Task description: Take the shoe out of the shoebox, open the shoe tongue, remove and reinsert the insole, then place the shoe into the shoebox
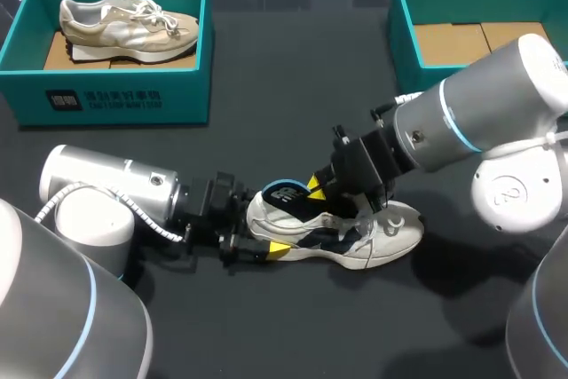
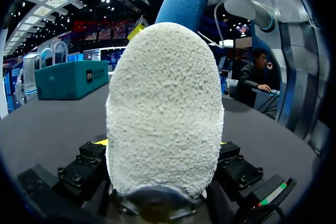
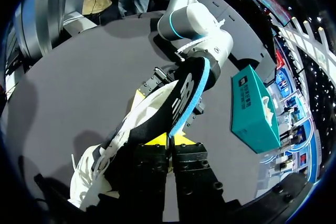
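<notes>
The white shoe (image 1: pixel 388 235) sits upright in the middle of the dark, matte bench (image 1: pixel 293 77), outside both boxes, with its toe toward my right arm and its heel toward my left. Its upper is pale with dark panels and loose white laces. In the left wrist view the heel fills the frame as a rounded, nubbly white surface. The left claw (image 2: pixel 164 142) pinches that heel from both sides, its black finger blocks flanking it and slivers of yellow tip showing at each edge. The insole (image 3: pixel 185 95) is a thin, curved strip, black on top with a bright blue foam edge. It stands partly out of the shoe's opening and bears white lettering too distorted to make out. The right claw (image 3: pixel 169 139) is pressed together on the insole's edge, its yellow tips nearly meeting around it. At the bench's far left sits a teal shoebox (image 1: pixel 115 99) of smooth card with a small label and a line of white print on its front wall. It holds a beige shoe (image 1: pixel 124 24) with white laces, resting on brown cardboard. At the far right stands a second teal shoebox (image 1: pixel 401 33), its brown cardboard floor showing.
</notes>
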